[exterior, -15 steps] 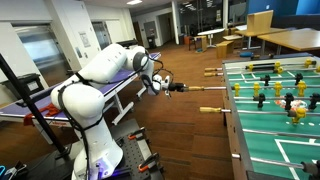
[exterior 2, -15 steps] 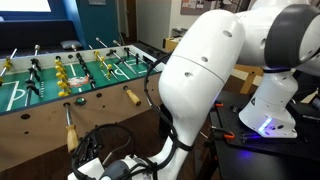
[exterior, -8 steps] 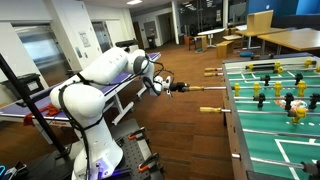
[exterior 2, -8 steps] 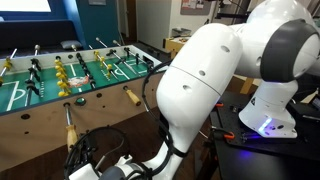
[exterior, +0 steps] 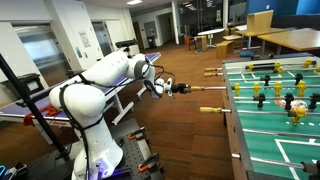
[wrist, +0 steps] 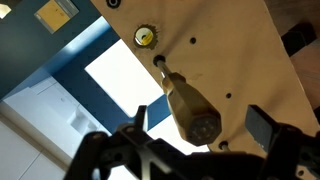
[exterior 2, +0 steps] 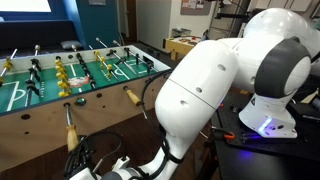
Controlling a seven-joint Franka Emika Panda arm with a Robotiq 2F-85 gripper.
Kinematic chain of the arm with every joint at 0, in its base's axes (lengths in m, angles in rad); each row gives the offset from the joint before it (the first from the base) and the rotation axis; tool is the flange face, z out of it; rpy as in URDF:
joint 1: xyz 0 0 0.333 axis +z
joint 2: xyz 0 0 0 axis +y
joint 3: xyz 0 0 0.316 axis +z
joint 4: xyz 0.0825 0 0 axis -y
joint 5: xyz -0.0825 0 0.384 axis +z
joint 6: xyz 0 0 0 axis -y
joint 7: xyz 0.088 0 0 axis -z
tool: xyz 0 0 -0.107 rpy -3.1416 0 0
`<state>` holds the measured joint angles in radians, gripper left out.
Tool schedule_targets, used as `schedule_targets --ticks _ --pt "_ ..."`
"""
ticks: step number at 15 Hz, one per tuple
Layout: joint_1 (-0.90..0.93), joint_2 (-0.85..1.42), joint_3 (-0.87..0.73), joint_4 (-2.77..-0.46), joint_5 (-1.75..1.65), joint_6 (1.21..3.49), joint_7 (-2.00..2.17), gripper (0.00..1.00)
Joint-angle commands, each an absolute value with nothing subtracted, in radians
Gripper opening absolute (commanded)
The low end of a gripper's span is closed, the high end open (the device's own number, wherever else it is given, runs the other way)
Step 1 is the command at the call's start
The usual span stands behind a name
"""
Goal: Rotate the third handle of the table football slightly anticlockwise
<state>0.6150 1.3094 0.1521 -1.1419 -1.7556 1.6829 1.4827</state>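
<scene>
The table football [exterior: 285, 95] stands at the right in an exterior view and at the left in the other [exterior 2: 60, 75]. Wooden handles stick out of its side. My gripper [exterior: 170, 87] is level with the middle handle [exterior: 200, 88]. In the wrist view my gripper [wrist: 198, 124] is open, and that handle [wrist: 190, 108] points end-on between the fingers [wrist: 262, 126] with a gap on each side. Its rod [wrist: 160, 63] enters the tan side panel [wrist: 230, 50]. In the exterior view with the arm in the foreground, the gripper shows only in part.
Two more handles [exterior: 212, 109] [exterior: 212, 71] flank the one at my gripper. Handles [exterior 2: 70, 128] [exterior 2: 133, 97] also show beside my white arm [exterior 2: 220, 90]. A table [exterior: 115, 92] stands behind the arm, with desks [exterior: 290, 38] further back.
My arm has shifted a little, bringing the gripper slightly closer to the table football. The gripper stays open and the handle has not visibly turned.
</scene>
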Motion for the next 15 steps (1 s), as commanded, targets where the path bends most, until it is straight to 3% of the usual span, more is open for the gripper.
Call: schedule_targets --ticks 1,2,4,10,11,15 --pt "0.641 1.362 0.122 -1.058 -1.760 1.655 1.440 0.95" --pt "0.645 1.370 0.115 -1.046 -1.761 1.655 1.440 0.74" --pt "0.652 1.383 0.103 -1.028 -1.763 1.656 1.439 0.69" --pt "0.672 1.402 0.077 -0.998 -1.760 1.643 1.430 0.23" --pt "0.672 1.400 0.078 -1.001 -1.757 1.638 1.422 0.17" --pt "0.667 1.381 0.086 -1.025 -1.754 1.649 1.334 0.17"
